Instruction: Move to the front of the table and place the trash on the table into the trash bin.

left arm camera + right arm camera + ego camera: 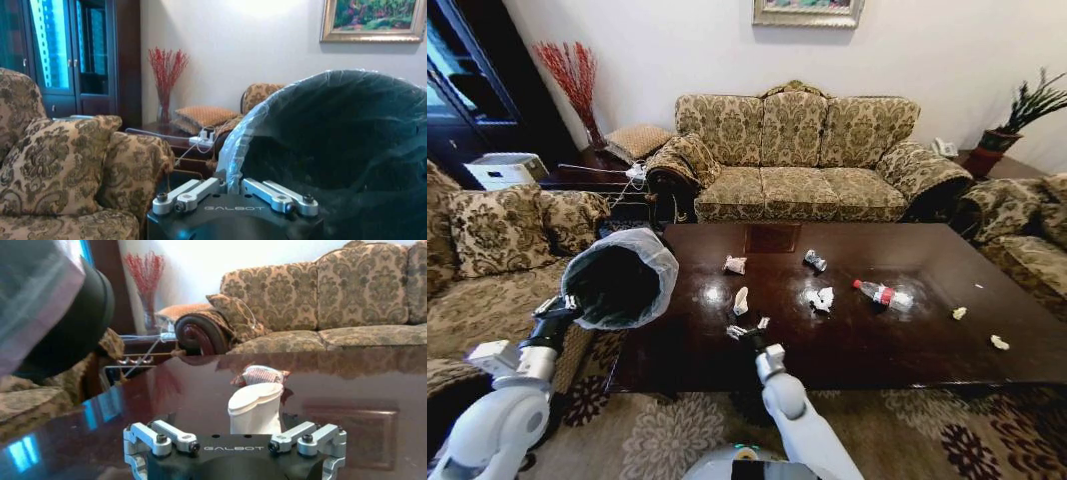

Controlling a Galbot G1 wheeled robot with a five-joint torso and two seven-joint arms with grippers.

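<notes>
The dark glossy table (pixel 927 360) carries the trash: a white crushed cup (pixel 741 300), a pale wad (pixel 735 264), a silver can (pixel 815 261), a crumpled white paper (pixel 820 298), a red-labelled bottle (pixel 883 294) and two scraps (pixel 959 313). My right gripper (pixel 747 328) stands open low over the table's front part, just short of the cup (pixel 255 407), with the wad (pixel 261 375) behind it. My left gripper (pixel 565 306) is shut on the rim of the bag-lined trash bin (pixel 622 278), held tilted off the table's left front corner. The bin (pixel 333 150) mouth faces up and back toward me.
A patterned sofa (pixel 802 150) stands behind the table, with armchairs at left (pixel 497 250) and right (pixel 1027 230). A side table with cables (pixel 617 180) sits at the back left. Patterned carpet (pixel 657 430) lies under me.
</notes>
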